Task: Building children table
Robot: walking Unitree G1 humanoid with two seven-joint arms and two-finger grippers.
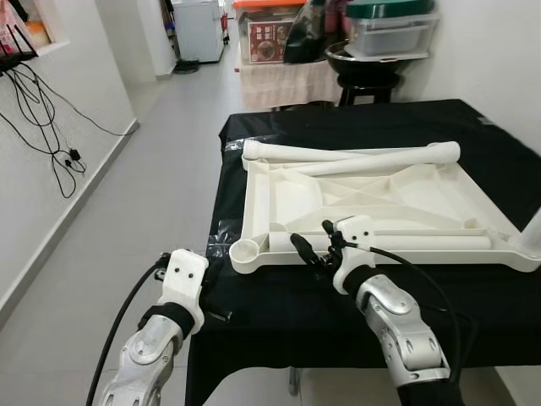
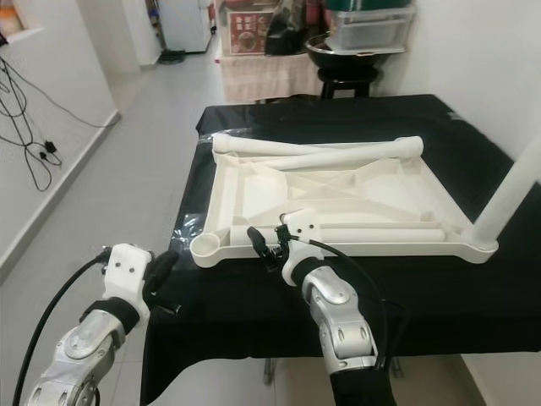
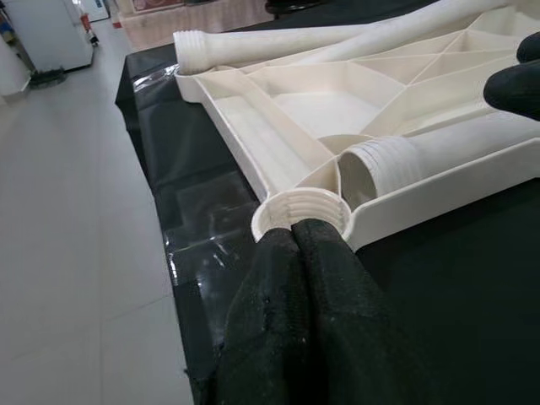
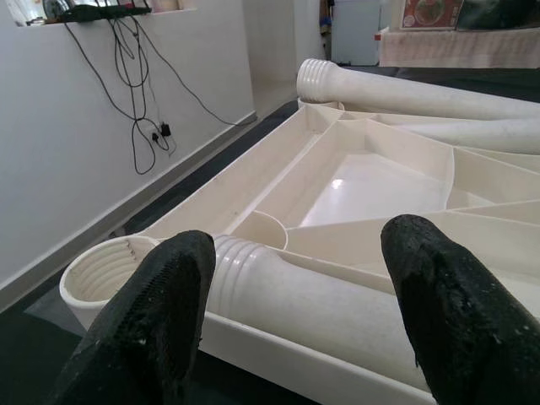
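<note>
Cream plastic tabletop (image 1: 372, 199) upside down on black cloth, frame centre. Near leg (image 1: 380, 243) lies crosswise along front rim.

Right wrist view: my right gripper (image 4: 295, 312) fingers apart, above that leg, threaded end toward corner socket (image 4: 105, 274).

Left wrist view: my left gripper (image 3: 295, 245) fingers together, tips at socket.

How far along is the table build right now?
Done: one leg stands upright in the near right corner of the upside-down tabletop. In hand: the right tool is open above the leg lying nearest, beside the empty threaded socket; the left tool is shut just short of that socket. Left: that leg and two more loose legs across the far edge.
</note>
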